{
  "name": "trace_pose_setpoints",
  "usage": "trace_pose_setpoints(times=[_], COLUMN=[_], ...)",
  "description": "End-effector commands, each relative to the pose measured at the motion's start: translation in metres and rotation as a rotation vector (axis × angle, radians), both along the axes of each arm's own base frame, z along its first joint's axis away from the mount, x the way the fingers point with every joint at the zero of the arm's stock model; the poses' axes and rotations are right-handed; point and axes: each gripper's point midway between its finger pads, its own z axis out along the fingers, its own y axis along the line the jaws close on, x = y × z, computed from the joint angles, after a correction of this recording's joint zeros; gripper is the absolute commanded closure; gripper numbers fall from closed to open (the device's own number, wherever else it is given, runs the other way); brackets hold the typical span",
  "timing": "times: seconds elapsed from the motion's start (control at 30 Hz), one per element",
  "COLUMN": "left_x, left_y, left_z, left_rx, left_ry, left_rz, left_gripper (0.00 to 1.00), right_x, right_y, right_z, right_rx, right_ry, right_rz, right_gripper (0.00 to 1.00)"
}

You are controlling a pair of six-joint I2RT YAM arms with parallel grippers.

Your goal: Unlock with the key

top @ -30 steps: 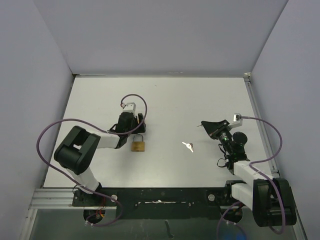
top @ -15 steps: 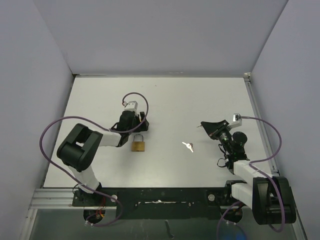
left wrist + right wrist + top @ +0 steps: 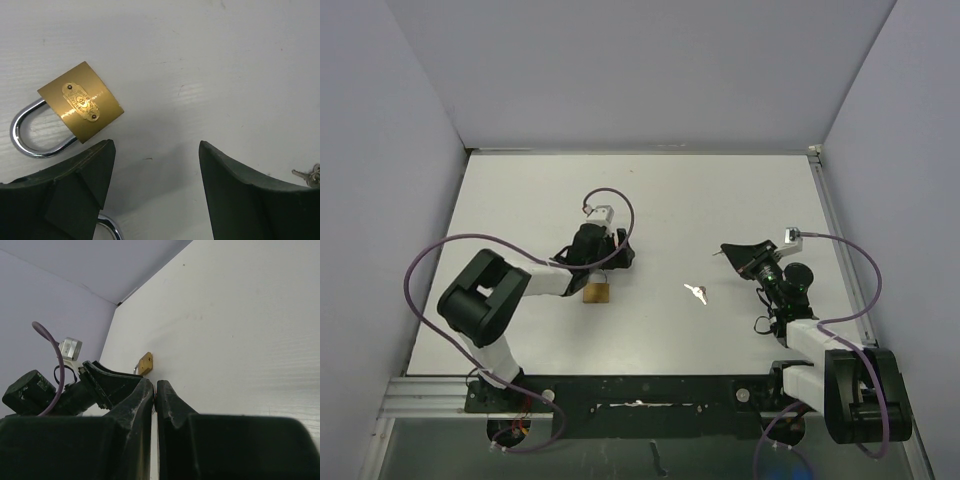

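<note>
A brass padlock (image 3: pixel 597 293) with a chrome shackle lies flat on the white table (image 3: pixel 520 200). In the left wrist view the padlock (image 3: pixel 81 107) sits up and to the left of my open jaws. My left gripper (image 3: pixel 616 254) (image 3: pixel 155 150) is open and empty, just beyond the padlock, with bare table between its fingers. A small silver key (image 3: pixel 696 292) lies loose mid-table and shows at the left wrist view's right edge (image 3: pixel 309 174). My right gripper (image 3: pixel 732 250) (image 3: pixel 155 386) is shut, right of the key and apart from it. The padlock (image 3: pixel 146 363) shows far off.
A curved chrome piece (image 3: pixel 111 227) shows beside my left finger at the bottom edge; I cannot tell what it is. Grey walls enclose the table on three sides. A metal rail (image 3: pixel 835 240) runs along its right edge. Purple cables (image 3: pixel 430 255) loop from both arms.
My left gripper has moved right and slightly toward the near edge, now partly covering the padlock's top from above. The right arm, padlock and key have not moved.
</note>
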Motion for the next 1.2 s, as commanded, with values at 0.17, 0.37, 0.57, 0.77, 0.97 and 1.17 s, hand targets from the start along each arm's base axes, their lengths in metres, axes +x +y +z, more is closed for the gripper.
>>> trace_pose_setpoints(times=[0.17,0.37,0.57,0.77,0.97,1.17], left_x=[0.012,0.022,0.027,0.034,0.041,0.048], left_y=[0.024,0.021,0.016,0.018,0.026,0.029], left_z=[0.074,0.084,0.052,0.048,0.034,0.024], left_rx=[0.079,0.165,0.246,0.186,0.243,0.276], left_ry=[-0.166,-0.259,-0.238,-0.23,-0.208,-0.184], left_rz=[0.02,-0.181,-0.388,-0.477,-0.48,-0.483], left_gripper=[0.33,0.33,0.33,0.33,0.33,0.33], right_x=[0.002,0.0,-0.004,-0.007,-0.008,-0.009], right_y=[0.0,0.003,0.004,0.003,0.004,0.005], right_z=[0.02,0.026,0.033,0.036,0.034,0.034], right_rx=[-0.01,-0.012,-0.017,-0.027,-0.025,-0.019], right_ry=[-0.083,-0.105,-0.127,-0.133,-0.131,-0.132], right_rz=[0.009,0.032,0.043,0.041,0.045,0.055], right_gripper=[1.0,1.0,1.0,1.0,1.0,1.0])
